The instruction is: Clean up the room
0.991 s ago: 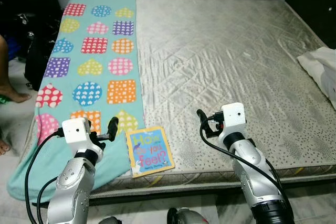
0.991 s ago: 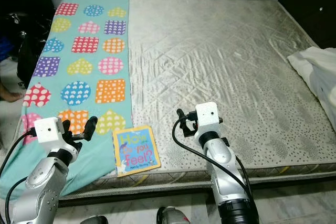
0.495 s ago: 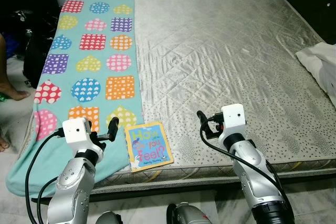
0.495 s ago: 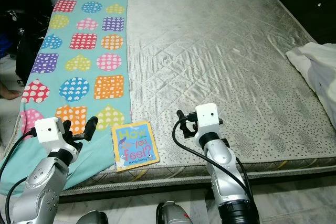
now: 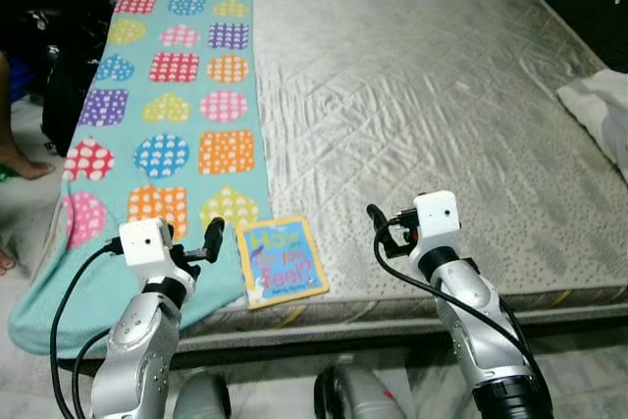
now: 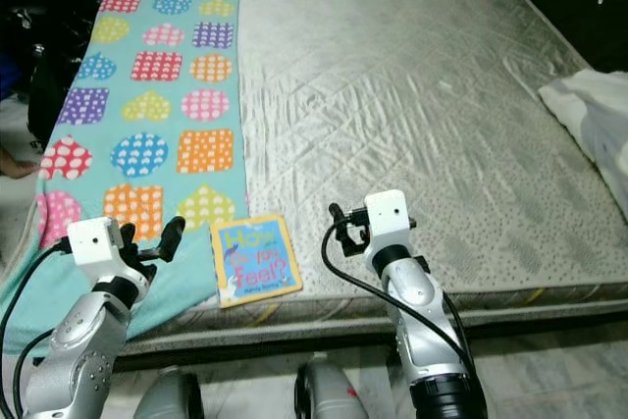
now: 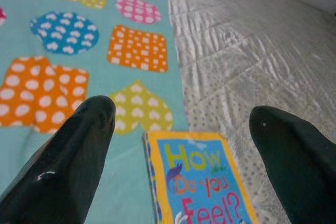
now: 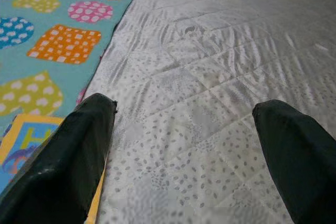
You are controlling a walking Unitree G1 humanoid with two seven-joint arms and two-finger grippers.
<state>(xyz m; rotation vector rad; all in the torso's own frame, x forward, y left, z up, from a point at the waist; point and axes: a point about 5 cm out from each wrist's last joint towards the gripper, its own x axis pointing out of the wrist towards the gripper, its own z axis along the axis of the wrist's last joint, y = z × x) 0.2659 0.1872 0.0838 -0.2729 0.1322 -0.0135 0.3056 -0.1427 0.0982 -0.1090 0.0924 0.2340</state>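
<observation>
A children's book (image 5: 283, 260) titled "How Do You Feel?" lies flat at the near edge of the bare mattress (image 5: 422, 115), its one side overlapping the teal blanket (image 5: 177, 115) with dotted hearts and squares. The left gripper (image 7: 181, 129) hovers with fingers spread wide, the book at 12 o'clock just ahead. The right gripper (image 8: 184, 129), also spread wide, hangs over mattress, book at its 9 o'clock. The head views add a white cloth (image 5: 601, 110) at 3 o'clock and a person's foot (image 5: 20, 159) at 9.
</observation>
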